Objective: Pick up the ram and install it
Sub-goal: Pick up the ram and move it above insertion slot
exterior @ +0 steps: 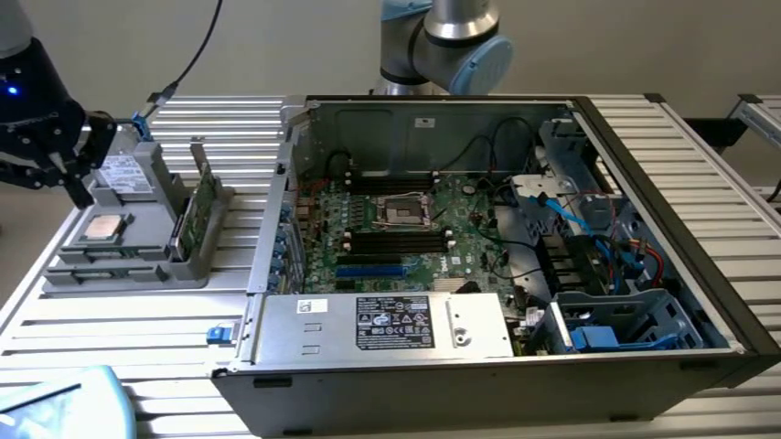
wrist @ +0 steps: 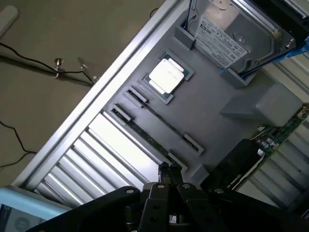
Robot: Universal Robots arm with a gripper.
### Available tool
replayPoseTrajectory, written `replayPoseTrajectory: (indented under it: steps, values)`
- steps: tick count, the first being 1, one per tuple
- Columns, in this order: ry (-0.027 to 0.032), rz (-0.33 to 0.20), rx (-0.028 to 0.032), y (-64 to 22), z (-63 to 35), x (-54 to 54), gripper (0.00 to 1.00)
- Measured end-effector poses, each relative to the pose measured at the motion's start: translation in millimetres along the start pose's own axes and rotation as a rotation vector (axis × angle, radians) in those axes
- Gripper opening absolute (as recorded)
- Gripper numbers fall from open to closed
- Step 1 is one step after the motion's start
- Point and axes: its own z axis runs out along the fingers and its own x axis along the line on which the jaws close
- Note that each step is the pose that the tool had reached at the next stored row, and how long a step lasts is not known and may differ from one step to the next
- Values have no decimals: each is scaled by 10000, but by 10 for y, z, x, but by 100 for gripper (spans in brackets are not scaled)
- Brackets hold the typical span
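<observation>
The ram (exterior: 196, 212) is a thin green board standing on edge in a narrow slot at the near side of a grey holder tray (exterior: 146, 261), at the exterior view's left. A strip of its green edge (wrist: 286, 125) appears in the wrist view. My black gripper (exterior: 68, 178) hangs over the tray's far left corner, apart from the ram. In the wrist view its fingertips (wrist: 169, 173) press together with nothing between them, above the tray's long narrow slot (wrist: 159, 123). The motherboard's black slots (exterior: 393, 240) lie inside the open computer case (exterior: 683, 183).
In the tray, a square silver processor chip (wrist: 166, 75) lies flat and a silver drive with a white label (wrist: 236, 29) stands at its back. A power supply box (exterior: 384, 325) fills the case's near side. Cables and a blue-tabbed cage (exterior: 610, 334) crowd the case's right.
</observation>
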Motion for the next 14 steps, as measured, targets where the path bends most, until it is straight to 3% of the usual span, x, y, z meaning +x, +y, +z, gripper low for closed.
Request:
replayPoseTrajectory:
  steps: [14]
  values:
    - [56, -2556, 72, -2, 34, -2, 11]
